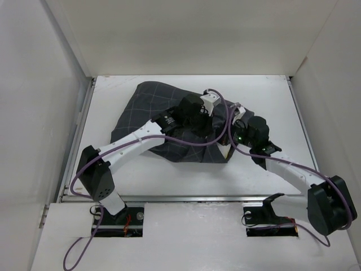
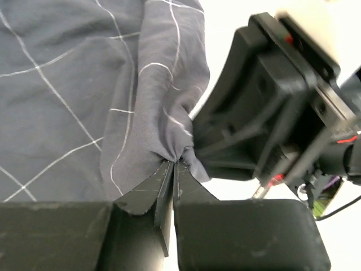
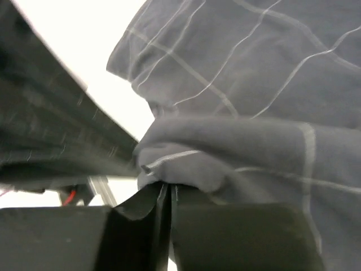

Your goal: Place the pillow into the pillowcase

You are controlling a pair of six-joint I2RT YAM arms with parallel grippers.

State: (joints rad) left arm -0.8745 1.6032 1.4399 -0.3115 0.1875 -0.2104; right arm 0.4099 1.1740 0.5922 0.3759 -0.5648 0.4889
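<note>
The dark grey checked pillowcase [image 1: 152,107] lies bunched on the white table [image 1: 271,96]. Its bulk fills the left wrist view [image 2: 67,84] and the right wrist view [image 3: 265,73]. My left gripper [image 2: 175,165] is shut on a gathered pinch of the case's edge cloth. In the top view it sits at the case's right side [image 1: 216,110]. My right gripper [image 3: 168,187] is shut on a rolled fold of the same cloth, close beside the left one [image 1: 234,116]. The pillow is hidden, apart from a possible thin yellow sliver [image 1: 228,151] at the case's right edge.
White walls enclose the table at the back and on both sides. Purple cables [image 1: 223,121] loop over both wrists. The right arm's black wrist body [image 2: 271,107] looms close to the left gripper's tips. Bare tabletop shows to the right of the case and in front of it.
</note>
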